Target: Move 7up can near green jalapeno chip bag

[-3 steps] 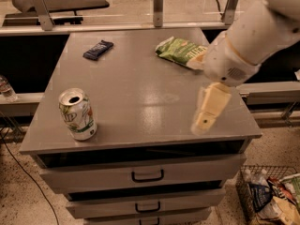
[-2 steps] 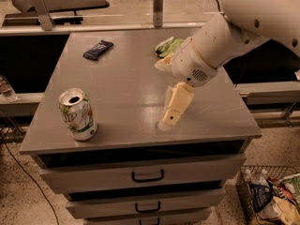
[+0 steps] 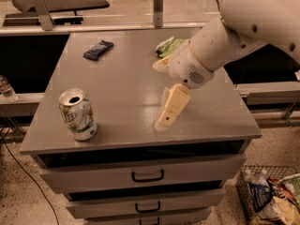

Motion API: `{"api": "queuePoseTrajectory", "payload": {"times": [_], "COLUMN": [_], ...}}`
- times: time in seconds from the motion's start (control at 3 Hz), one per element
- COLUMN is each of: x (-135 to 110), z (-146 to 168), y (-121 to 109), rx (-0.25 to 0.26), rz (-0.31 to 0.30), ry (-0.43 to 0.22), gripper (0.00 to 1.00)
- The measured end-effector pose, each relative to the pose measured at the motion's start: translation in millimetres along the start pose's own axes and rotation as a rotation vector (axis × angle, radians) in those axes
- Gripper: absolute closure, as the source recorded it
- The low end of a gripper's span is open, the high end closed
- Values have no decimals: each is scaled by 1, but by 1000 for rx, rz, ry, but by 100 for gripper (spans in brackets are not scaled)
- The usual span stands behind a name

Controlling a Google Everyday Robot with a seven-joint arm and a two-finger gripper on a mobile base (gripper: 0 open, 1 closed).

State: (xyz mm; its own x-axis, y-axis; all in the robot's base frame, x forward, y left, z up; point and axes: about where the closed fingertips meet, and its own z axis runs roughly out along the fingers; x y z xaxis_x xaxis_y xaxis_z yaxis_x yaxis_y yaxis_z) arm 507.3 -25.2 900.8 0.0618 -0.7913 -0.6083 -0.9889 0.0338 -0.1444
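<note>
- The grey counter [image 3: 117,83] topped a unit of drawers [image 3: 140,175] with dark handles.
- Warm light left a soft sheen on the top.
- The tool [image 3: 164,120] hung just above the counter's front right part.
- The floor [image 3: 28,200] was pale and speckled, with a black cable [image 3: 22,170] across it at the left.
- A wire basket [image 3: 243,193] of packets stood at the lower right.
- A metal rail [image 3: 108,28] and an upright post [image 3: 158,6] ran behind.
- A clear bottle [image 3: 5,89] stood at the left edge.

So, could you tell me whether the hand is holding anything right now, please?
Nothing is held: the hand hangs over the tabletop, well apart from the 7up can.
</note>
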Motion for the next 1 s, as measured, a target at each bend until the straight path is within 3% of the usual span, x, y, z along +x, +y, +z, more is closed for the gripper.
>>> {"api": "queuePoseTrajectory", "payload": {"times": [1.0], "x": [-68], "z": [71], "y": [4], "rx": [-9], "rz": [-9], "ry": [-220], "gripper": [0]}}
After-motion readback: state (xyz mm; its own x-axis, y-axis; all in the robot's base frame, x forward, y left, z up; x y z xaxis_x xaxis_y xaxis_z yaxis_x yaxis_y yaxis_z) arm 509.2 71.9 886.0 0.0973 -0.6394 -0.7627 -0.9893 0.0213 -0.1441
